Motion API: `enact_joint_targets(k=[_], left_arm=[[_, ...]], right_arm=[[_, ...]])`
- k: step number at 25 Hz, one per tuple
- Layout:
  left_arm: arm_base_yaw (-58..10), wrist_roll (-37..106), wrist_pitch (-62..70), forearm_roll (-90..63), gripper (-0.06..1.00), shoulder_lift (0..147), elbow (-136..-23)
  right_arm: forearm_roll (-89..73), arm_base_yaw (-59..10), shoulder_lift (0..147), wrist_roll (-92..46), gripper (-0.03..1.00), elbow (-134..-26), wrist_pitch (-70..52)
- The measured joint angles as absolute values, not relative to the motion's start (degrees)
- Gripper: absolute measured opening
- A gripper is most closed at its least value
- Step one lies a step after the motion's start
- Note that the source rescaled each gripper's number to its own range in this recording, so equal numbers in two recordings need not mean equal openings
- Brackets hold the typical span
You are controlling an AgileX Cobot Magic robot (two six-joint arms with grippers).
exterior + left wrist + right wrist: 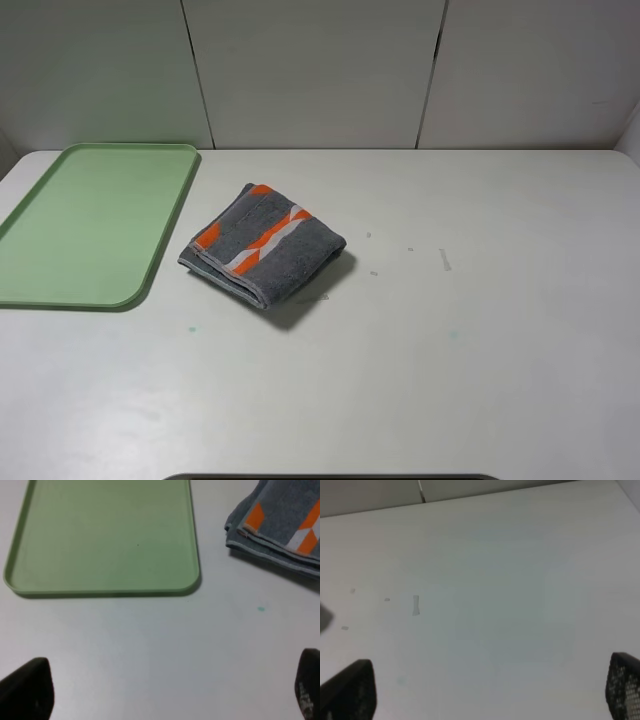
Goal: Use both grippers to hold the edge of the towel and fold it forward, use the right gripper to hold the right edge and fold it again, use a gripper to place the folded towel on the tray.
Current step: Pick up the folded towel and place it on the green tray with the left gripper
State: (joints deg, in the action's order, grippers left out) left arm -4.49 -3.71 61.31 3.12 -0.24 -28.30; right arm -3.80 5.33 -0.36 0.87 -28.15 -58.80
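The dark grey towel (264,243) lies folded into a small thick packet on the white table, its orange-and-white band showing on top. It rests just right of the light green tray (95,222), not on it. In the left wrist view the tray (102,535) fills the far side and a corner of the towel (282,522) shows beside it. My left gripper (172,692) is open over bare table short of the tray, holding nothing. My right gripper (490,692) is open over bare table, with no towel between its fingers. Neither arm appears in the exterior high view.
The tray holds nothing. A few small pale marks (410,255) dot the table right of the towel, also seen as marks (415,605) in the right wrist view. White wall panels (320,70) stand behind the table's far edge.
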Motion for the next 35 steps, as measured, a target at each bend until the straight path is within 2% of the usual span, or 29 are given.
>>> enact_joint_targets(k=[35], left_arm=[[-4.5, -3.7, 61.3, 3.1, 0.97, -0.2, -28.3]], right_arm=[[-3.9, 5.3, -0.4, 0.9, 1.00, -28.2, -58.8]])
